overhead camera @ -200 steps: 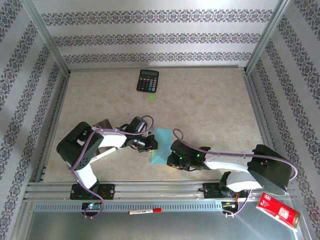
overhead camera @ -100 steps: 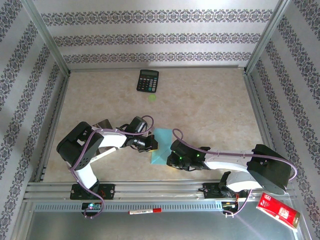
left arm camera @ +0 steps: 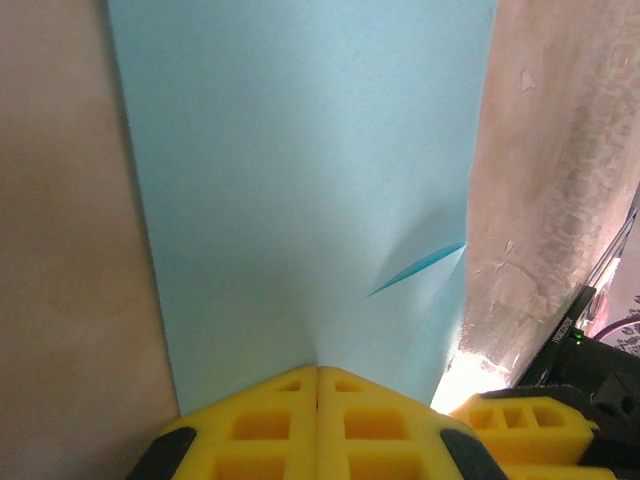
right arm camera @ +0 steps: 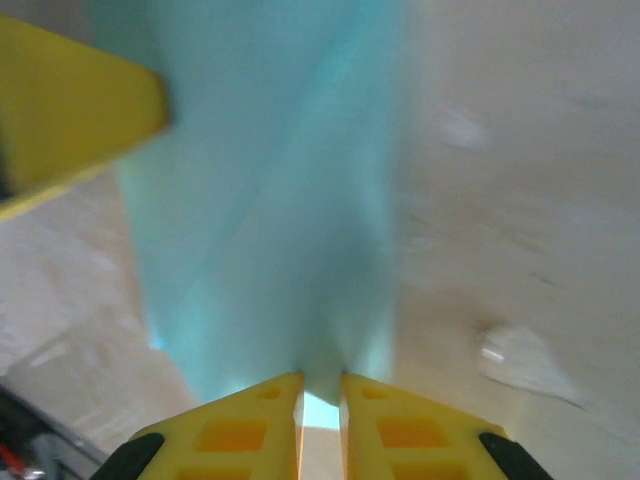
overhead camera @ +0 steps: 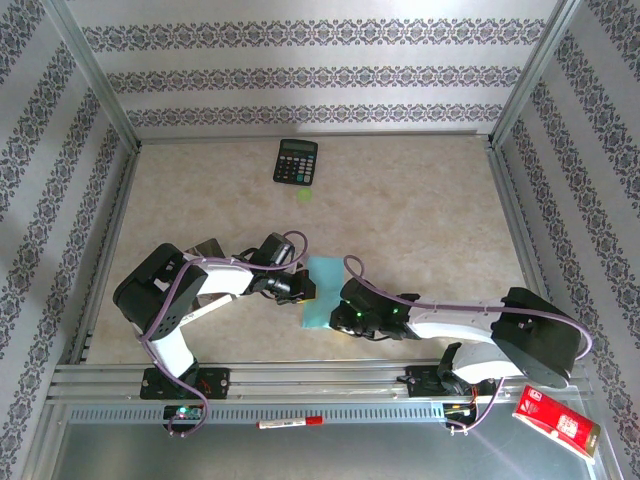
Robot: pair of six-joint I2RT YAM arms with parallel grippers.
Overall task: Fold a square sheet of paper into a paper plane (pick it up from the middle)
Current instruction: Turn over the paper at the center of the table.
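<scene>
The light-cyan square sheet of paper lies folded lengthwise into a narrow strip at the table's near middle, between the two arms. My left gripper is at its left edge. In the left wrist view the yellow jaws are pressed together, and the paper rises into their seam. My right gripper is at the strip's near right edge. Its jaws stand a narrow slit apart, with a bunched fold of the paper between them. A left fingertip shows in the right wrist view.
A black calculator lies at the far middle of the table, with a small green spot just in front of it. A red packet and a red pen lie on the metal ledge near the bases. Metal frame rails border the table.
My right gripper has edged slightly left and away, drawing the paper's right edge in. The left arm has stayed still.
</scene>
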